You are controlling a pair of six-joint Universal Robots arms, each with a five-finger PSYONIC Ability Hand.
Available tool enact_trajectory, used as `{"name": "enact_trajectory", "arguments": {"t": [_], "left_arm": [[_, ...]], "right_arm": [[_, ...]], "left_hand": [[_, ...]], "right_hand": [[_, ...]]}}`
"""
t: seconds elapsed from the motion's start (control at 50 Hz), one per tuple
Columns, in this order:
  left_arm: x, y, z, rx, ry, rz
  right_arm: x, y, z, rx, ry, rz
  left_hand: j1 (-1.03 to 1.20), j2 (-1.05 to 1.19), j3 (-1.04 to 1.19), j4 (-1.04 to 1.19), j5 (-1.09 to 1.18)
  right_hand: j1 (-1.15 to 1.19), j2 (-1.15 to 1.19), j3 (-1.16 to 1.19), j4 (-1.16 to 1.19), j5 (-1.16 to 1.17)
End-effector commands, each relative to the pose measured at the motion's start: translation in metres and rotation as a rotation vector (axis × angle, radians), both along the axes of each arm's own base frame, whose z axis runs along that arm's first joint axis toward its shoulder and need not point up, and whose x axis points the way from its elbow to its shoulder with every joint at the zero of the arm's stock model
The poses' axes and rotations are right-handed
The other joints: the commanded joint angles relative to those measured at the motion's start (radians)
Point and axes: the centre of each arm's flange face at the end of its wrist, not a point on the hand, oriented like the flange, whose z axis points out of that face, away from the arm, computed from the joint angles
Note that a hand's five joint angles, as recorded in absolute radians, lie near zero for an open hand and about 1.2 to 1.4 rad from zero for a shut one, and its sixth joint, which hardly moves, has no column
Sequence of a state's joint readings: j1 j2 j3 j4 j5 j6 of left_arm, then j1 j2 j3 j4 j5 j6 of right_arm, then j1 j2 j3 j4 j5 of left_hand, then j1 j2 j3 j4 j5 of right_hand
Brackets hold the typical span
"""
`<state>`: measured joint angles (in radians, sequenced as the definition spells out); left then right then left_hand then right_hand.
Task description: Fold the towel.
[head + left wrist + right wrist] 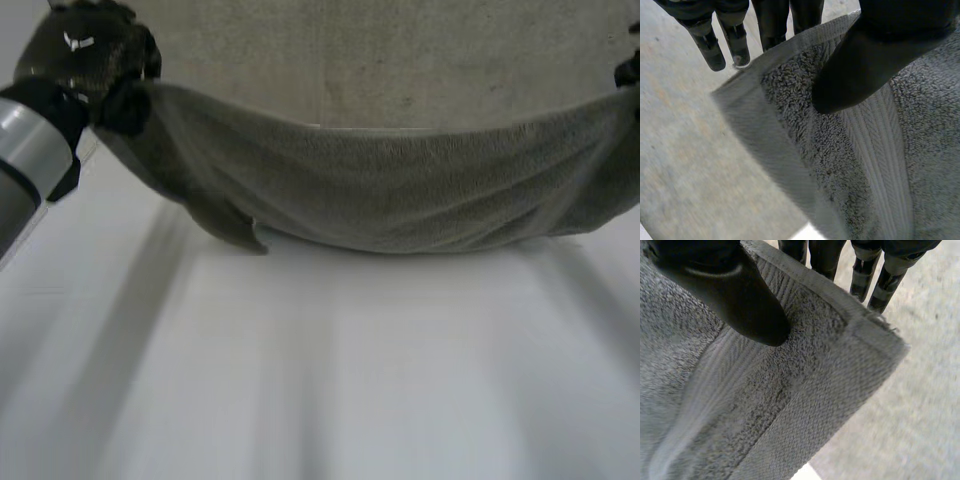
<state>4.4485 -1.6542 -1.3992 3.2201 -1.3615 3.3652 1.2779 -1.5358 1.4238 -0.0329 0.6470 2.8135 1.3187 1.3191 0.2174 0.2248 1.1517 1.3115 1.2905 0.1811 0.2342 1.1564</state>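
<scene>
A grey terry towel (400,190) hangs stretched between my two hands above the white table (330,370), sagging in the middle, its lower edge near the tabletop. My left hand (95,55) grips the towel's left corner. In the left wrist view its thumb (865,60) presses the towel (850,160) near the corner against the fingers (735,40) behind it. My right hand (628,70) holds the right corner. The right wrist view has its thumb (735,295) pinching the towel (765,405) against the fingers (865,275) behind.
A speckled grey wall stands beyond the table's far edge. My left forearm (25,160) comes in at the near left.
</scene>
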Motion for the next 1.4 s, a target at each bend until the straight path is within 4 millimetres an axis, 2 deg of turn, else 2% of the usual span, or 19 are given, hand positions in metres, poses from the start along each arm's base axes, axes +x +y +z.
{"name": "enact_trajectory", "arguments": {"t": [0.02,0.04,0.08,0.1,0.12,0.18,0.26,0.32,0.34,0.36,0.4,0.52,0.68,0.84,0.98,1.02,1.14,1.26,1.4], "left_arm": [[-0.019,-0.058,0.005,-0.157,0.047,-0.001],[-0.020,-0.058,0.005,-0.157,0.048,-0.001],[-0.027,-0.065,0.024,-0.271,0.078,-0.016],[-0.027,-0.065,0.024,-0.272,0.079,-0.016],[-0.026,-0.066,0.034,-0.320,0.097,-0.011],[-0.022,-0.065,0.045,-0.362,0.119,-0.010],[-0.020,-0.056,0.041,-0.337,0.125,-0.031],[-0.021,-0.050,0.019,-0.271,0.091,-0.082],[-0.022,-0.047,0.001,-0.219,0.065,-0.122],[-0.022,-0.047,0.001,-0.219,0.065,-0.123],[-0.016,-0.040,-0.033,-0.112,0.016,-0.172],[0.002,-0.017,-0.073,0.062,-0.021,-0.201],[0.013,0.016,-0.079,0.149,-0.020,-0.196],[0.017,0.037,-0.073,0.223,-0.003,-0.193],[0.020,0.067,-0.059,0.268,0.001,-0.202],[0.022,0.086,-0.047,0.264,0.005,-0.203],[0.025,0.094,-0.040,0.276,0.032,-0.199],[0.026,0.091,-0.060,0.359,0.060,-0.193],[0.018,0.064,-0.111,0.558,0.044,-0.199]], "right_arm": [[0.043,-0.057,-0.001,-0.199,-0.006,0.022],[0.043,-0.057,-0.001,-0.199,-0.006,0.021],[0.039,-0.071,0.037,-0.322,-0.039,-0.056],[0.039,-0.071,0.037,-0.323,-0.039,-0.056],[0.039,-0.071,0.053,-0.358,-0.068,-0.067],[0.041,-0.069,0.065,-0.344,-0.126,-0.034],[0.043,-0.065,0.055,-0.273,-0.148,0.053],[0.042,-0.058,0.039,-0.203,-0.141,0.105],[0.039,-0.055,0.032,-0.187,-0.127,0.115],[0.036,-0.053,0.024,-0.172,-0.111,0.121],[0.032,-0.052,0.015,-0.151,-0.098,0.119],[0.008,-0.043,-0.023,-0.058,-0.046,0.089],[-0.021,-0.022,-0.048,0.004,-0.002,0.066],[-0.040,-0.007,-0.056,0.055,-0.013,0.054],[-0.052,0.014,-0.047,0.100,-0.029,0.055],[-0.057,0.019,-0.042,0.110,-0.034,0.054],[-0.067,0.031,-0.038,0.125,-0.033,0.090],[-0.066,0.032,-0.050,0.156,-0.052,0.135],[-0.053,0.013,-0.072,0.230,-0.103,0.223]], "left_hand": [[0.078,0.077,-0.043,-0.050,0.070],[0.078,0.077,-0.043,-0.050,0.070],[0.078,0.077,-0.043,-0.050,0.070],[0.078,0.077,-0.043,-0.050,0.070],[0.078,0.077,-0.043,-0.050,0.070],[0.078,0.077,-0.043,-0.050,0.070],[0.078,0.077,-0.043,-0.050,0.070],[0.078,0.077,-0.043,-0.050,0.070],[0.078,0.077,-0.043,-0.050,0.070],[0.078,0.077,-0.043,-0.050,0.070],[0.078,0.077,-0.043,-0.050,0.070],[0.078,0.077,-0.043,-0.050,0.070],[0.078,0.077,-0.043,-0.050,0.070],[0.078,0.077,-0.043,-0.050,0.070],[0.078,0.077,-0.043,-0.050,0.070],[0.078,0.077,-0.043,-0.050,0.070],[0.078,0.077,-0.043,-0.050,0.070],[0.078,0.077,-0.043,-0.050,0.070],[0.078,0.077,-0.043,-0.050,0.070]], "right_hand": [[0.085,0.106,-0.007,-0.060,0.065],[0.085,0.106,-0.007,-0.060,0.065],[0.085,0.106,-0.007,-0.060,0.065],[0.085,0.106,-0.007,-0.060,0.065],[0.085,0.106,-0.007,-0.060,0.065],[0.085,0.106,-0.007,-0.060,0.065],[0.085,0.106,-0.007,-0.060,0.065],[0.085,0.106,-0.007,-0.060,0.065],[0.085,0.106,-0.007,-0.060,0.065],[0.085,0.106,-0.007,-0.060,0.065],[0.085,0.106,-0.007,-0.060,0.065],[0.085,0.106,-0.007,-0.060,0.065],[0.085,0.106,-0.007,-0.060,0.065],[0.085,0.106,-0.007,-0.060,0.065],[0.085,0.106,-0.007,-0.060,0.065],[0.085,0.106,-0.007,-0.060,0.065],[0.085,0.106,-0.007,-0.060,0.065],[0.085,0.106,-0.007,-0.060,0.065],[0.085,0.106,-0.007,-0.060,0.065]]}}
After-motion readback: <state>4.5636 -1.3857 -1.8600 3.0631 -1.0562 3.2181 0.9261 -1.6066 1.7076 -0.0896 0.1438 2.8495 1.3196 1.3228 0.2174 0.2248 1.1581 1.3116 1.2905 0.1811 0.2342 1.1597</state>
